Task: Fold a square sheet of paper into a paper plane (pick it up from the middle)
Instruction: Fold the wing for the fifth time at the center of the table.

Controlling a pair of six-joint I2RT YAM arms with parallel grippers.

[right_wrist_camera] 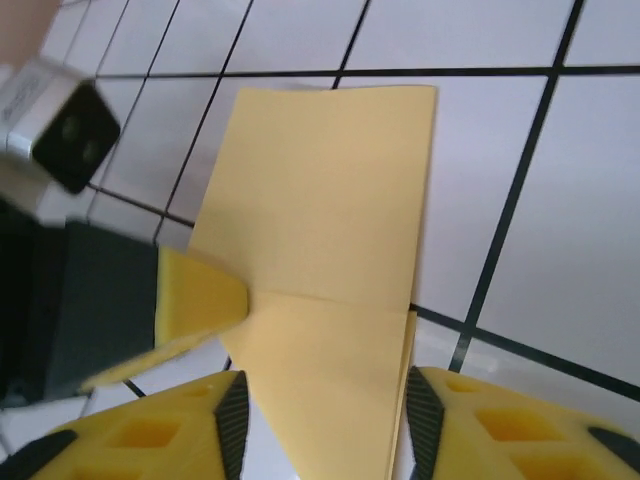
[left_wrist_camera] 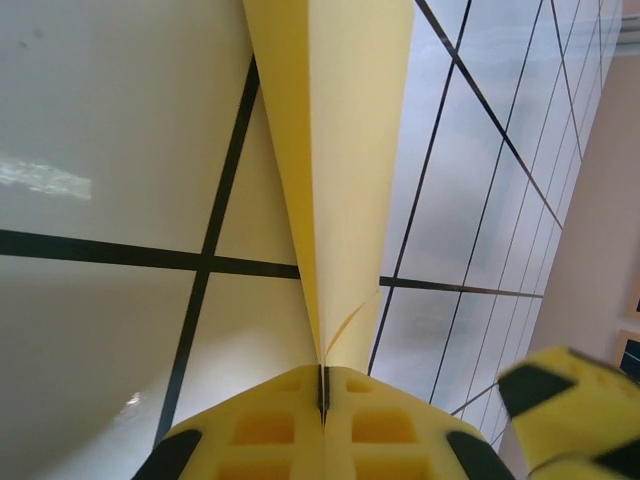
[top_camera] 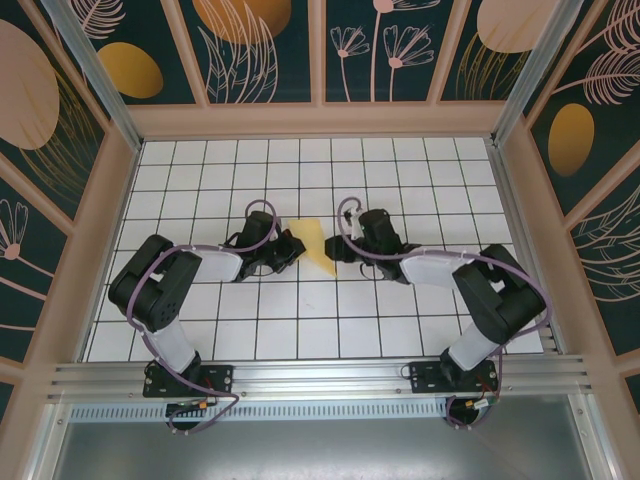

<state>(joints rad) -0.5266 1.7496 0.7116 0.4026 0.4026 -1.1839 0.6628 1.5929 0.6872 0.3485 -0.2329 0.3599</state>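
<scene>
At mid-table the left pincer clamps the folded paper, edge hidden; right pincer gapes astride it.

The folded yellow paper narrows toward the camera, with the white gridded counter behind it. The right gripper stands spread, one finger on each side of the narrow end. The left gripper touches the paper's left edge.

White black-gridded table under my left gripper; floral wall panels ahead of it and either side; aluminium rail behind.
</scene>
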